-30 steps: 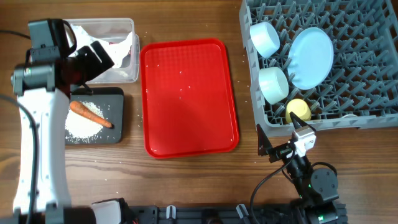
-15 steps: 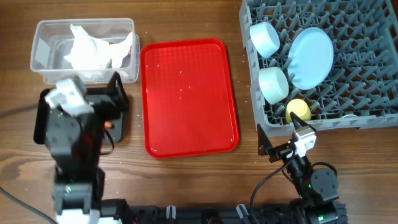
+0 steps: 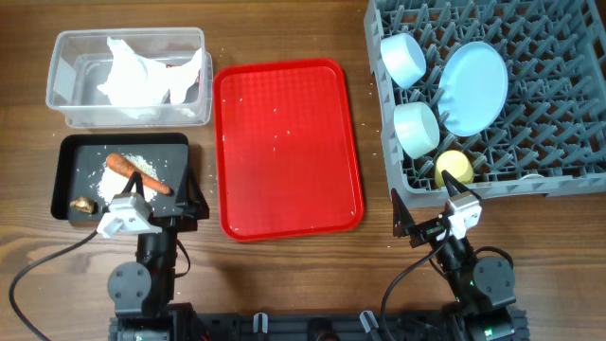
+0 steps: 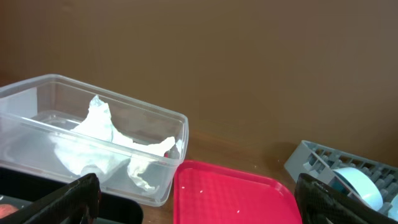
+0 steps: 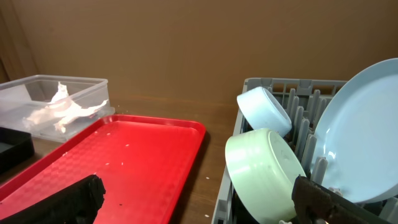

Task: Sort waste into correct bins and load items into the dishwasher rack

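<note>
The clear tub (image 3: 59, 95) at the back left holds the crumpled white napkin (image 3: 137, 76) and a bit of red wrapper (image 3: 172, 64). The black tray (image 3: 62, 180) in front of it holds the carrot (image 3: 133, 170), rice grains (image 3: 112, 173) and a brown lump (image 3: 82, 204). The grey rack (image 3: 492, 187) on the right holds the blue plate (image 3: 475, 87), two bowls (image 3: 403, 59) (image 3: 417, 129) and the yellow cup (image 3: 454, 168). I cannot make out the spoon. My left gripper (image 3: 163, 196) is open and empty at the tray's front right corner. My right gripper (image 3: 426, 204) is open and empty before the rack.
The flat red tray (image 3: 284, 180) lies in the middle with a few rice grains on it. The left wrist view shows the tub (image 4: 168, 118) and red tray (image 4: 230, 199). The right wrist view shows the red tray (image 5: 124, 162), a bowl (image 5: 267, 174) and the plate (image 5: 367, 143).
My left arm has drawn back from over the tub and black tray to the tray's front right corner, uncovering both. The right arm has not moved.
</note>
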`<action>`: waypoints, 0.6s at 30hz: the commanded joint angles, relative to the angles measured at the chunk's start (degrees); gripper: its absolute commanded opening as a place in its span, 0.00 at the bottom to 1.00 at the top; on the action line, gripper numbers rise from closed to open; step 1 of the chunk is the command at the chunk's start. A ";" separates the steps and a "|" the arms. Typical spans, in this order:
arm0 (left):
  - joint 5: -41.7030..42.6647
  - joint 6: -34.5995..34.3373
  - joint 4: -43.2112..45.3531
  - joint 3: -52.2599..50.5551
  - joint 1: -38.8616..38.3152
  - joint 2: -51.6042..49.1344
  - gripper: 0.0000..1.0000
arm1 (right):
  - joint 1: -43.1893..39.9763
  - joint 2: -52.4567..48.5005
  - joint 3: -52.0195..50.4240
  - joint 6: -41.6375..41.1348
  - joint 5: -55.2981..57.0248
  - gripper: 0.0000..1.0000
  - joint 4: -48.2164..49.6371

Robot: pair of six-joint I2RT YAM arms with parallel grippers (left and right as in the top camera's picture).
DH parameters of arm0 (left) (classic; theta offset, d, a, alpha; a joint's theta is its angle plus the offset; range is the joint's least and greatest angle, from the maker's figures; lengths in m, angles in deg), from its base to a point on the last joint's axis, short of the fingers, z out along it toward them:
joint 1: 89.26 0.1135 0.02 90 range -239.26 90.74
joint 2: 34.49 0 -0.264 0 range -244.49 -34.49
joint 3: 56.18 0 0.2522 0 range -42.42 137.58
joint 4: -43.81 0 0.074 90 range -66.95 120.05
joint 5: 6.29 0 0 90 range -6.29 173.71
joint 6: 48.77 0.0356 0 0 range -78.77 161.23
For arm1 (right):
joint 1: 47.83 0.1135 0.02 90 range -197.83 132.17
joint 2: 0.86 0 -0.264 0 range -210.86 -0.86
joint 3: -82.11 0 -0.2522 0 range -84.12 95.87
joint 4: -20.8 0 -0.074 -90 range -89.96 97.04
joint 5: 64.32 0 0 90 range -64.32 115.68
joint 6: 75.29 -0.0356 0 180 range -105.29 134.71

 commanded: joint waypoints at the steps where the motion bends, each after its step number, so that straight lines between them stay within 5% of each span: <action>1: -1.27 1.11 0.28 -2.62 -1.03 4.35 1.00 | -0.28 0.50 -0.07 0.68 0.57 1.00 0.17; 11: -1.62 0.92 3.08 -5.66 -1.53 5.42 1.00 | -0.28 0.50 -0.07 0.68 0.57 1.00 0.17; 18: 0.00 0.92 -7.45 -5.64 -1.53 5.42 1.00 | -0.28 0.50 -0.07 0.68 0.57 1.00 0.17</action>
